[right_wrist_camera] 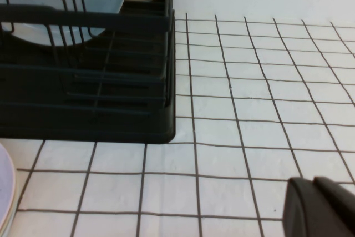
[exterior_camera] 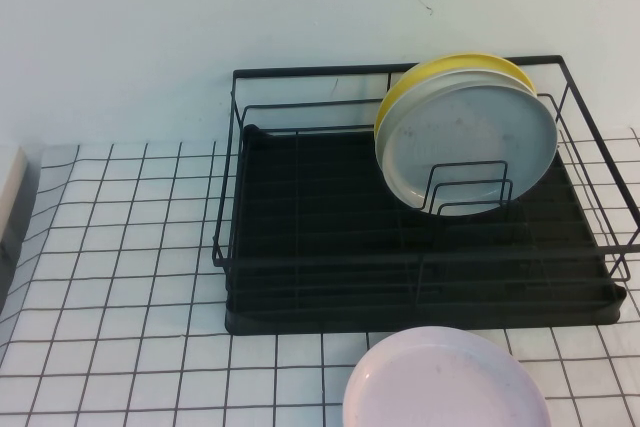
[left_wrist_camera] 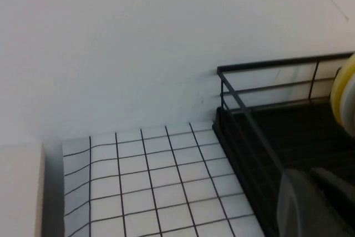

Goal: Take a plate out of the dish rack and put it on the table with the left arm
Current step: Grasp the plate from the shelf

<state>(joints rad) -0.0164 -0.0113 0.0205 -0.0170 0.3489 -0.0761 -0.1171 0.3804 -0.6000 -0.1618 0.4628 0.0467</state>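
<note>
Table (exterior_camera: 120,277): rack (exterior_camera: 400,277) holds plate (exterior_camera: 470,142) upright, facing forward.

Little of the robot shows. The left gripper (left_wrist_camera: 316,203) appears only as a dark grey, matte, rounded block with a smooth curved edge. The right gripper (right_wrist_camera: 321,206) is a similar dark, near-black block with a faint seam down its face.

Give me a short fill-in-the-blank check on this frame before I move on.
1. The grey-blue plate stands on edge in the ____.
2. Directly behind it leans a ____ plate.
3. The pink plate lies flat on the ____, in front of the rack.
4. In the high view, ____ arm shows.

Missing words: dish rack; white; table; neither
</note>
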